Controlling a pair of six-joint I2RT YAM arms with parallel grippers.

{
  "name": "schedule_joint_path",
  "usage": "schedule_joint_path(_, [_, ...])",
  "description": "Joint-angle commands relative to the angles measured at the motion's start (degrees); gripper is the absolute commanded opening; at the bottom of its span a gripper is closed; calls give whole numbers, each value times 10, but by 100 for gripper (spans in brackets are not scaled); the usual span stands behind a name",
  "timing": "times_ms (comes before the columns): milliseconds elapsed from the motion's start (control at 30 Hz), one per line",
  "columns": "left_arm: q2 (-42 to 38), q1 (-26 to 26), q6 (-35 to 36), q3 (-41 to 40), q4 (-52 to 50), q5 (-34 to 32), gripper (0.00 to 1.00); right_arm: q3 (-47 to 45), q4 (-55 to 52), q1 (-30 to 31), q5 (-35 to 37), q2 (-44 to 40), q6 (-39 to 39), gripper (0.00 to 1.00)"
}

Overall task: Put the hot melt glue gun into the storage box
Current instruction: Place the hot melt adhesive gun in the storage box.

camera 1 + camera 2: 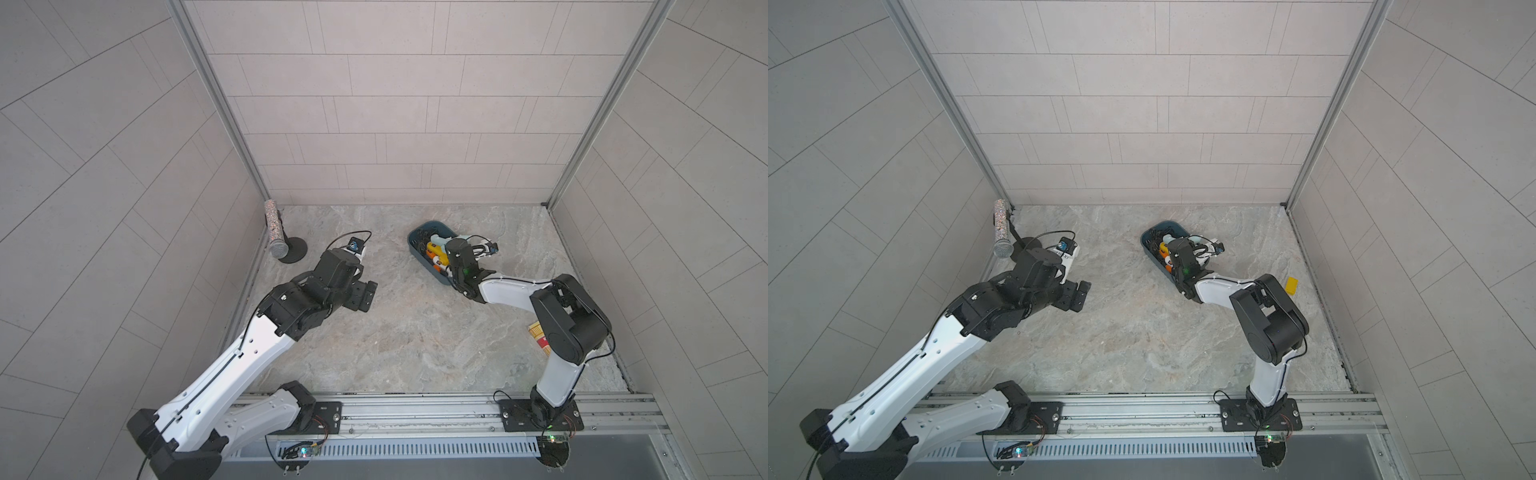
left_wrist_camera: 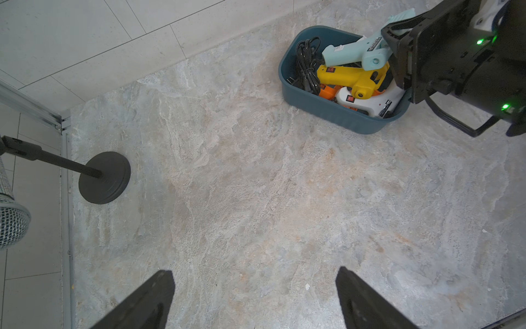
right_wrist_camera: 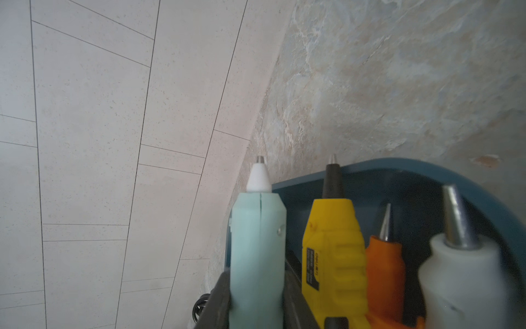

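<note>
Pinching mint glue gun (image 3: pixel 257 242) over storage box (image 2: pixel 327 109): right pincer (image 3: pixel 256 302); left pincer (image 2: pixel 254 273) spread wide.

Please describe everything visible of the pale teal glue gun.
The pale teal glue gun looks like matte plastic, with a seam along the top, a white cone and a small metal nozzle. A label is on its side. The right gripper is shut on its body and holds it over the storage box, beside the yellow gun, nozzles pointing the same way. Contact between them I cannot tell.
</note>
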Motion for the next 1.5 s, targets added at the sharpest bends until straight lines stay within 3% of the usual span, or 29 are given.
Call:
schedule_joint_path(0, [3, 2, 0, 7, -15, -10, 97, -15, -66, 11, -13, 16, 6, 27])
schedule_joint_path(300, [12, 3, 2, 15, -15, -10, 97, -8, -91, 15, -24, 8, 12, 52])
schedule_joint_path(1167, [34, 3, 12, 29, -1, -16, 97, -16, -182, 19, -53, -90, -36, 93])
schedule_joint_path(1267, [33, 3, 16, 32, 1, -25, 97, -22, -197, 19, -57, -116, -55, 100])
schedule_joint_path(1467, [24, 29, 14, 31, 37, -49, 98, -37, -262, 18, -39, -218, -165, 100])
